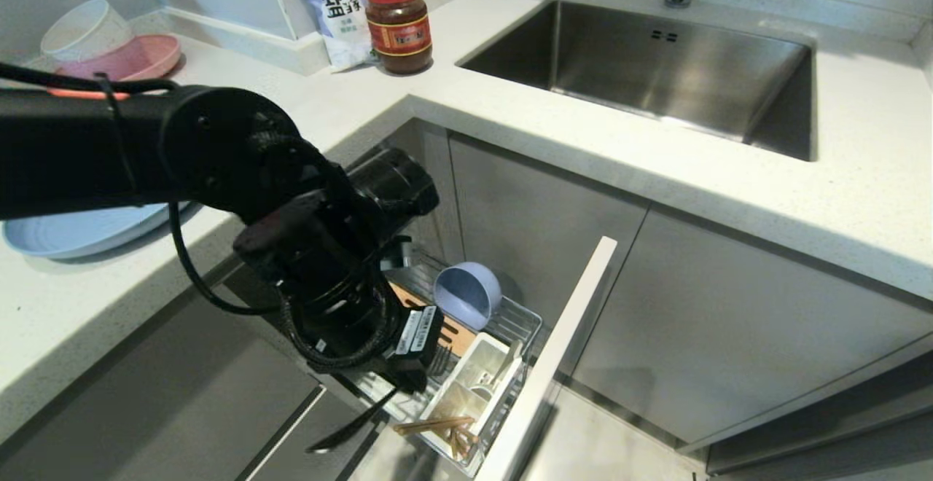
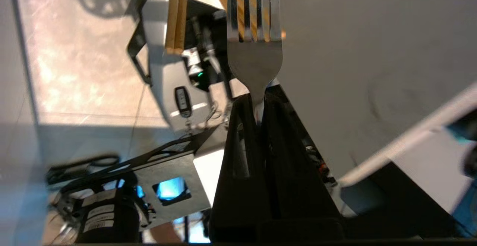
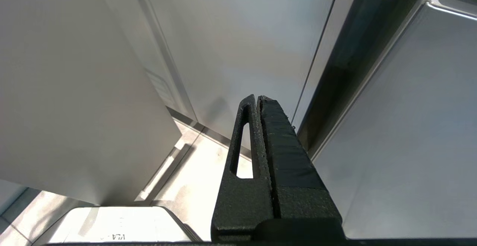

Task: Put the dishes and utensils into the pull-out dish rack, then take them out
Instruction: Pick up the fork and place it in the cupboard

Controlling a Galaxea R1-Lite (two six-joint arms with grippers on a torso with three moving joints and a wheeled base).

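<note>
My left gripper (image 2: 257, 100) is shut on the neck of a silver fork (image 2: 254, 59), whose tines point away from the fingers. In the head view the left gripper (image 1: 423, 372) hangs over the pull-out dish rack (image 1: 521, 321), right beside the white cutlery caddy (image 1: 474, 386), with the fork (image 1: 439, 358) at its tip. Wooden chopsticks (image 1: 434, 425) lie in the caddy's near end; the left wrist view shows the chopsticks (image 2: 177, 15) beyond the fork. A light-blue bowl (image 1: 466, 295) rests on its side in the rack. The light-blue plate (image 1: 73, 232) sits on the counter at left. My right gripper (image 3: 257, 98) is shut and empty.
The rack's grey front panel (image 1: 554, 357) stands open into the aisle. A steel sink (image 1: 656, 65) lies at the back right. A red-lidded jar (image 1: 397, 25), a salt bag (image 1: 335, 7) and a pink plate with stacked bowls (image 1: 109, 51) stand on the back counter.
</note>
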